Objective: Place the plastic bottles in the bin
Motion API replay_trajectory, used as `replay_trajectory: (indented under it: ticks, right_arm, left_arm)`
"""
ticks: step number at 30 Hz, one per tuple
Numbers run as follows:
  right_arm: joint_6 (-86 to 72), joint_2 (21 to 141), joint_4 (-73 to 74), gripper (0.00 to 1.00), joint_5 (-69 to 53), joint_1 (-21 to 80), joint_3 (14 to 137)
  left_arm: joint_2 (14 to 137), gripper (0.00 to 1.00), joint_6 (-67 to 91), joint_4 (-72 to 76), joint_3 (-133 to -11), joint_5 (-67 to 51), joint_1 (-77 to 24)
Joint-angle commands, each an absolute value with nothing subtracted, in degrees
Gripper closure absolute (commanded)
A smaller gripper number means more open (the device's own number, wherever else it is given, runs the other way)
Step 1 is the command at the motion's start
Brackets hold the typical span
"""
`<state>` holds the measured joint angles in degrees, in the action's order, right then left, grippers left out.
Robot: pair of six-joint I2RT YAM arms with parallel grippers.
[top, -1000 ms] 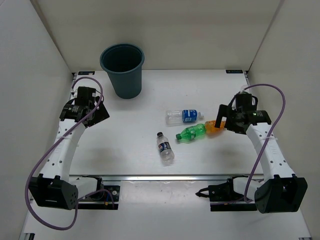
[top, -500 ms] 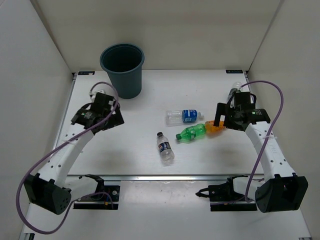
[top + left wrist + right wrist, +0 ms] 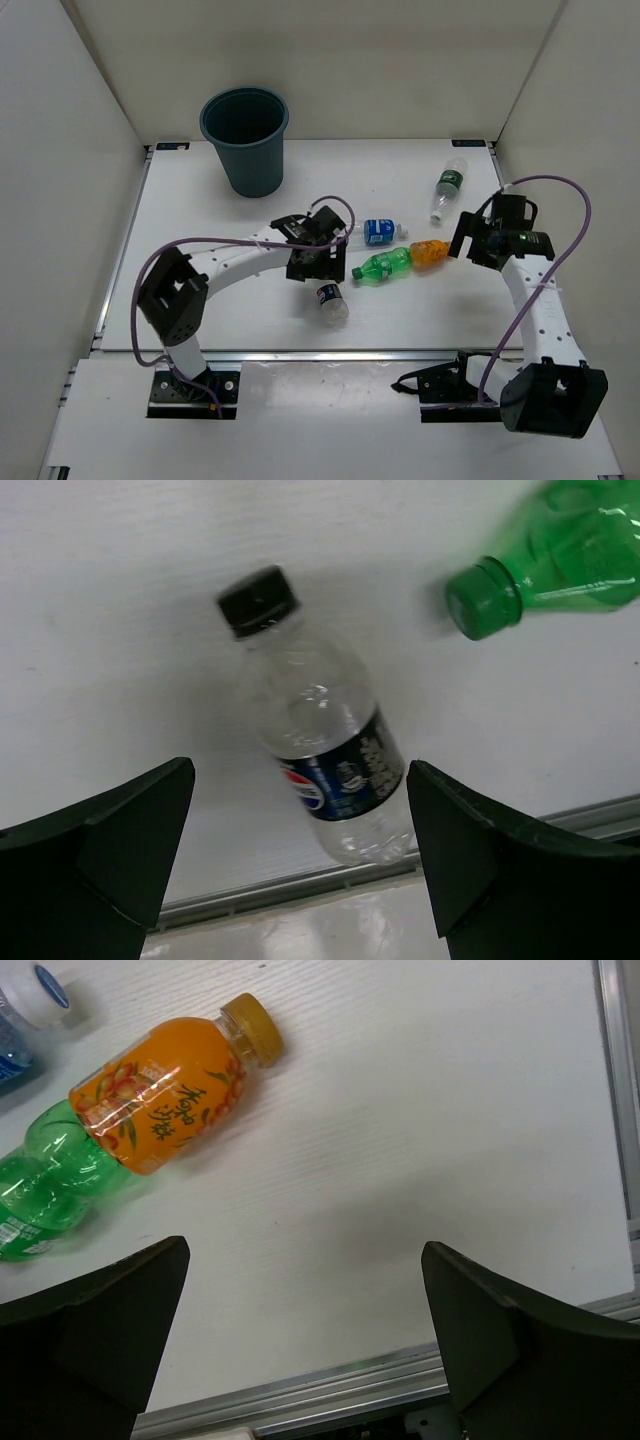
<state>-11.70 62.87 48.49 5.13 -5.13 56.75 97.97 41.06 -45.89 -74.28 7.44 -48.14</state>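
Note:
The dark teal bin (image 3: 245, 140) stands at the back left. Four bottles lie mid-table: clear with blue label (image 3: 378, 231), green (image 3: 382, 265), orange (image 3: 428, 254), and clear with dark cap and dark label (image 3: 330, 302). My left gripper (image 3: 322, 272) is open and empty, hovering over the dark-cap bottle (image 3: 330, 760), which lies between its fingers (image 3: 110, 850). The green bottle's cap (image 3: 480, 598) is to its right. My right gripper (image 3: 468, 250) is open and empty, just right of the orange bottle (image 3: 165, 1095).
A fifth clear bottle with a green label (image 3: 447, 188) lies at the back right. The metal rail of the table's near edge (image 3: 330, 353) runs just behind the arm bases. White walls close in the left, right and back.
My left arm has swung from the left side to over the dark-cap bottle. My right gripper has drawn back to the right from the orange bottle, uncovering the green-label bottle.

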Motion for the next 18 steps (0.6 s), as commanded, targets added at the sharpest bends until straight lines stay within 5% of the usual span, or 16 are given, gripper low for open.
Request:
replay_trajectory:
  ticks: [1, 10, 18]
  right_arm:
    - [-10.11, 59.77, 46.23, 0.01, 5.37, -6.59, 55.81]
    - [-8.00, 58.98, 45.62, 0.01, 7.13, -8.96, 53.18]
    - [-7.74, 59.94, 45.26, 0.00, 7.47, -8.18, 52.82]
  left_arm:
    - [99.22, 0.02, 43.33, -42.28, -76.55, 3.25, -50.01]
    - [103.18, 0.02, 45.53, -42.63, -73.31, 5.10, -50.36]
    - [104.68, 0.47, 44.39, -42.53, -75.58, 4.22, -50.01]
